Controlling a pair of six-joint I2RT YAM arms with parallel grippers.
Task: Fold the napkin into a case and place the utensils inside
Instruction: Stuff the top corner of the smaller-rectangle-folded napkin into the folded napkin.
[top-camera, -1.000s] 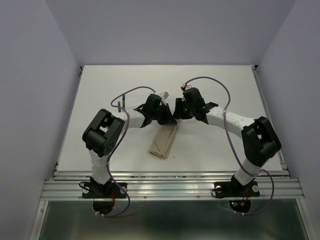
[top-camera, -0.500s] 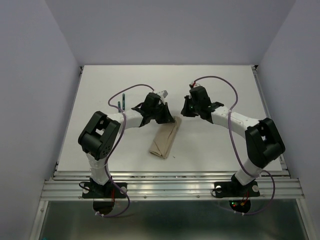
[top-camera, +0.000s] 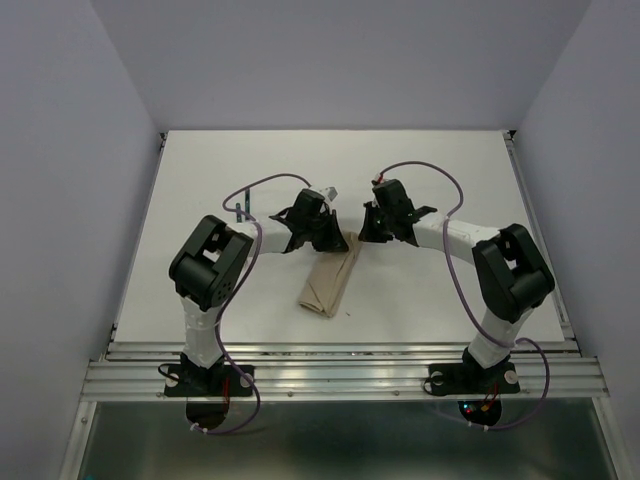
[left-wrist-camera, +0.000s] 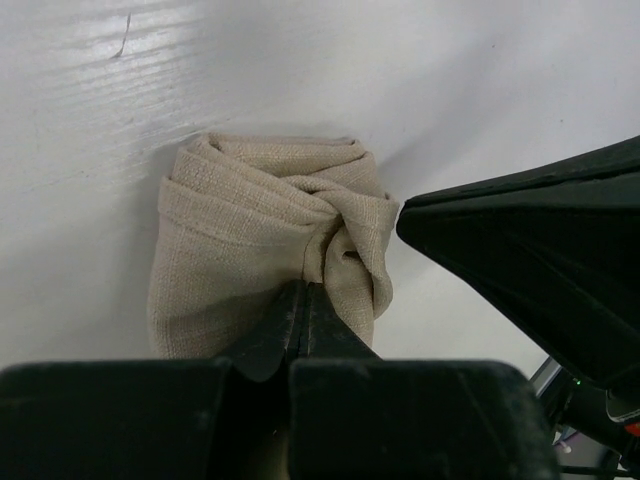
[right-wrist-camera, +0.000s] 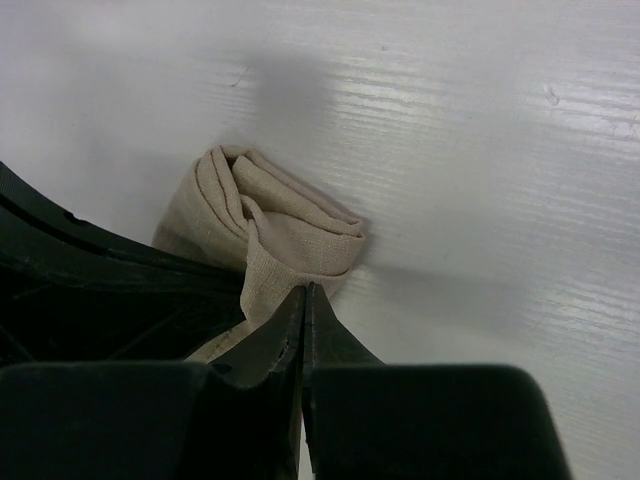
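Observation:
The beige napkin lies mid-table, folded into a narrow oblong case running from near left to far right. My left gripper is at its far end, shut, with the cloth bunched and twisted at its tips. My right gripper is shut just right of that end. Its tips touch the cloth's corner and nothing shows between them. Two slim dark green utensil handles lie at the left, partly behind a cable; the rest of the utensils are hidden.
Both arms meet over the middle of the white table. The right arm's black body fills the right of the left wrist view. Purple cables loop above each arm. Side rails edge the table.
The right gripper closed while pulling back from the napkin, then came back to the far end shut. The left gripper stayed shut at that end. The napkin has hardly moved.

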